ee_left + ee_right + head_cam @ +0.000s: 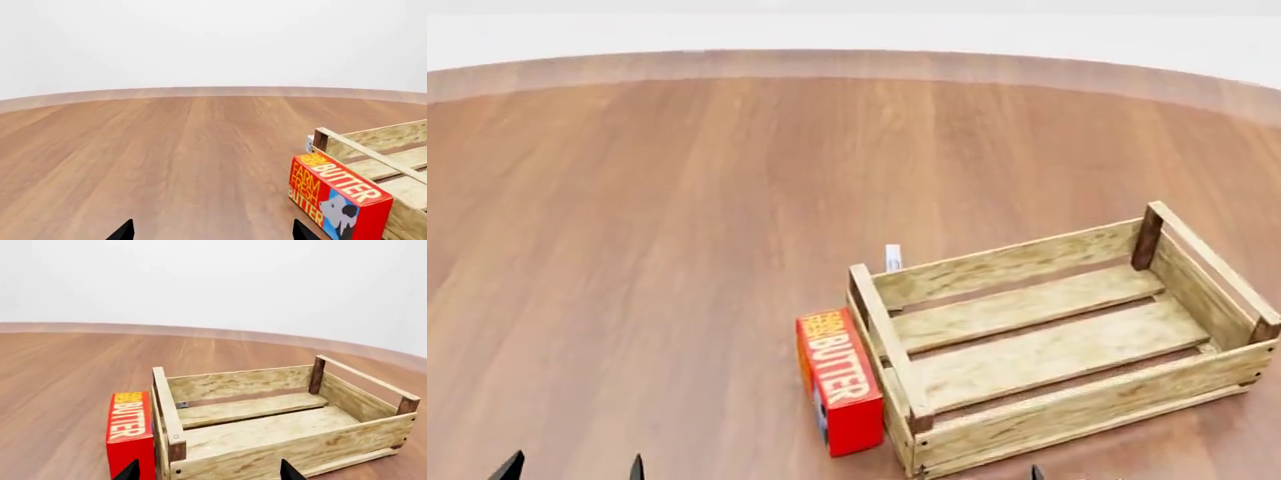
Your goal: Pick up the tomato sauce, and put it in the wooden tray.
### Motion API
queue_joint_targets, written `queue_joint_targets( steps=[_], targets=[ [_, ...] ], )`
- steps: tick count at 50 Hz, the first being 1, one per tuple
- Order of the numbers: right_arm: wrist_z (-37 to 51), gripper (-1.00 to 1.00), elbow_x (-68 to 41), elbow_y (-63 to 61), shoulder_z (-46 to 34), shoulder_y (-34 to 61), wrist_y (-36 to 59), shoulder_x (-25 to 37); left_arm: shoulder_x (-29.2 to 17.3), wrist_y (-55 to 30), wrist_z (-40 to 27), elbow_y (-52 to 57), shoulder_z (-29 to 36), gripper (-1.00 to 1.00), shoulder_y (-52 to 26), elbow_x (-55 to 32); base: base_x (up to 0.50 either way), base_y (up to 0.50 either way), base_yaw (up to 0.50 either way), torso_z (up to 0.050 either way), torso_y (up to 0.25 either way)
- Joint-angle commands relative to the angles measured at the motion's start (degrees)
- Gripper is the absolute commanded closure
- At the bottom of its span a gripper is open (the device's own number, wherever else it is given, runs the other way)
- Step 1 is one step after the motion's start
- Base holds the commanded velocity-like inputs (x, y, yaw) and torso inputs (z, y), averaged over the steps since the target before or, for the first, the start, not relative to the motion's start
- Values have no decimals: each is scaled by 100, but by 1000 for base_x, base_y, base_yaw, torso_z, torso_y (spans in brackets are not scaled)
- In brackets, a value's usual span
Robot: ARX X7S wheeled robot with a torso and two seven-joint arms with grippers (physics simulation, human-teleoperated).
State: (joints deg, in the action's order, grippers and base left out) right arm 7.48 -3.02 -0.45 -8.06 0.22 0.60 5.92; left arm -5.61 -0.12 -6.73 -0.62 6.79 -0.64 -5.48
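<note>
The wooden tray (1001, 264) is a pale slatted crate with brown corner posts, standing empty on the wooden floor at right of centre. It also shows in the left wrist view (373, 138) and the right wrist view (233, 383). No red and green tomato sauce can shows in any view. A small white-and-blue thing (892, 257) peeks out behind the tray's far wall; I cannot tell what it is. My left gripper (212, 233) is open and empty, low at the head view's near left (574, 470). My right gripper (210, 473) is open and empty, close before the tray's near corner.
A red butter box (838, 382) lies against the tray's left end, also in the left wrist view (337, 197) and the right wrist view (128, 427). Wooden floor runs to a curved edge (827, 62) far back, with a white wall behind.
</note>
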Motion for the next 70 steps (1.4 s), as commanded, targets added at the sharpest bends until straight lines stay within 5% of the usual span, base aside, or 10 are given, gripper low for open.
queue_joint_targets(
  steps=[1, 24, 56, 70],
  targets=[
    [81, -100, -44, -9, -89, 3, -4, 65, -69, 1, -79, 9, 81, -100, -4, -67, 500, 0, 0, 0, 0],
    [258, -100, -87, -71, -216, 1, 62, 158, -172, 22, -204, 2, 205, -100, -20, -172, 498, 0, 0, 0, 1],
    [456, -100, -126, -128, -361, -56, -52, 276, -290, -50, -350, 5, 401, -100, -60, -236, 0, 0, 0, 0, 0],
    [1116, -100, 436, -1603, -391, -1125, 53, 427, -322, -38, -428, -34, 423, -100, -88, -291, 0, 0, 0, 0, 0]
  ],
)
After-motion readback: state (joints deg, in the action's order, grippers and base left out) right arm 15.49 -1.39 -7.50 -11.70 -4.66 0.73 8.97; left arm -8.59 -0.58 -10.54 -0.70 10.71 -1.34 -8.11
